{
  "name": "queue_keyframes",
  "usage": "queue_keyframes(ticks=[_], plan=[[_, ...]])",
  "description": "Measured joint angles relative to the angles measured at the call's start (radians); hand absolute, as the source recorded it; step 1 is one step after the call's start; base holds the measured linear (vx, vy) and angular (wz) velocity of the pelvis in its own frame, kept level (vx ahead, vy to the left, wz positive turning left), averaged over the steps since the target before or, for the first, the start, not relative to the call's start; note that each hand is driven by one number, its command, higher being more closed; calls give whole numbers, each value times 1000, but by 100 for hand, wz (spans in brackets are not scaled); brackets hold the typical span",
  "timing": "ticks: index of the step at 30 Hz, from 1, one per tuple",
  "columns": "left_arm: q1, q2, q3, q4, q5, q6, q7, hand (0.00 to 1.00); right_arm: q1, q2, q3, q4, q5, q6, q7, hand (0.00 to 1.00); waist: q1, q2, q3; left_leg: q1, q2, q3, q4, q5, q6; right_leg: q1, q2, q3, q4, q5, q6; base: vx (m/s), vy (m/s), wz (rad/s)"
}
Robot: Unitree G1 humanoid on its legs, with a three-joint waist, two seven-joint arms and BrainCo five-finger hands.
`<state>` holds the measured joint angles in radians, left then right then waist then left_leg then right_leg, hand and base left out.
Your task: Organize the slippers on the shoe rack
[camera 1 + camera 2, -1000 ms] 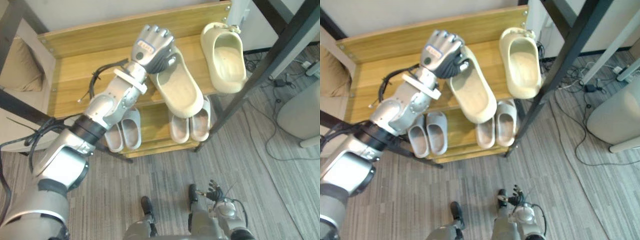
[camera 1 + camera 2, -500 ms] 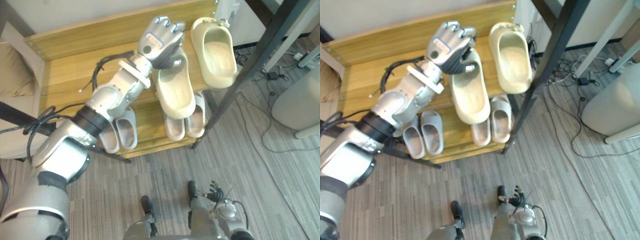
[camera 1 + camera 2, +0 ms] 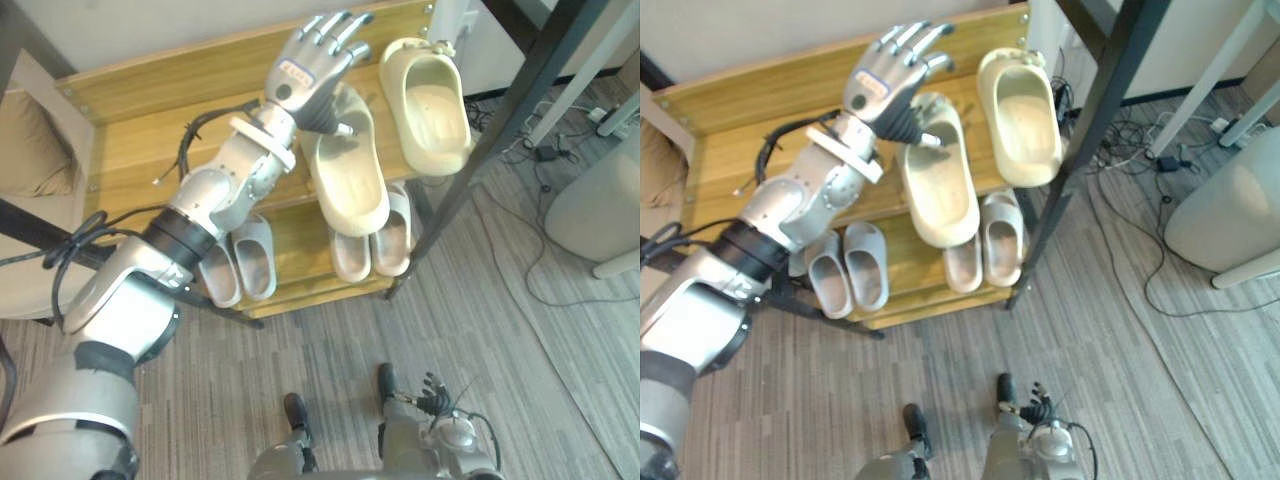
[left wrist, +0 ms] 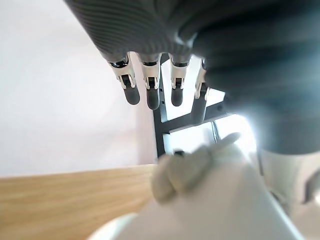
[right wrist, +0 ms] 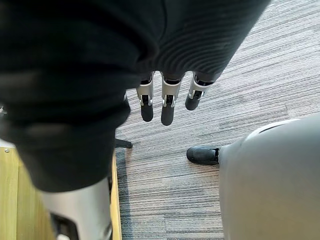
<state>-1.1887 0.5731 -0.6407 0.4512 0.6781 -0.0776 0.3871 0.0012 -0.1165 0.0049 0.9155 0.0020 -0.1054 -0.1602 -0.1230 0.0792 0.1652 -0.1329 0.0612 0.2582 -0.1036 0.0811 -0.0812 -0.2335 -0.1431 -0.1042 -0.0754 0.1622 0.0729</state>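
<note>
Slippers (image 3: 352,185) on rack (image 3: 140,170), black post (image 3: 495,135) alongside

left hand (image 3: 312,78) reached out fwd, fingers splayed straight, thumb apart, right hand (image 3: 437,398) low by side, fingers relaxed

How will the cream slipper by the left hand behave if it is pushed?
The cream slipper looks like one thick moulded piece, so probably stiff and light. On the smooth wooden top shelf it would likely slide, not tip. Its heel seems to pass the shelf's front edge, so an outward push from the open left hand might drop it.
</note>
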Motion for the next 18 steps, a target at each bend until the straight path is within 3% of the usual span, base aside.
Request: queue_keyframes(ticks=[13, 18], plan=[[62, -23, 161, -53, -114, 15, 4, 0, 6, 6, 3, 0, 0, 4, 1, 0, 2, 0, -2, 12, -2, -28, -4, 6, 7, 29, -6, -27, -2, -1, 1, 3, 0, 6], [206, -116, 306, -195, -221, 17, 29, 0, 9, 15, 2, 2, -2, 18, 0, 0, 9, -1, -4, 21, -2, -54, 0, 10, 5, 59, -7, -56, -12, -1, 1, 35, -2, 15]])
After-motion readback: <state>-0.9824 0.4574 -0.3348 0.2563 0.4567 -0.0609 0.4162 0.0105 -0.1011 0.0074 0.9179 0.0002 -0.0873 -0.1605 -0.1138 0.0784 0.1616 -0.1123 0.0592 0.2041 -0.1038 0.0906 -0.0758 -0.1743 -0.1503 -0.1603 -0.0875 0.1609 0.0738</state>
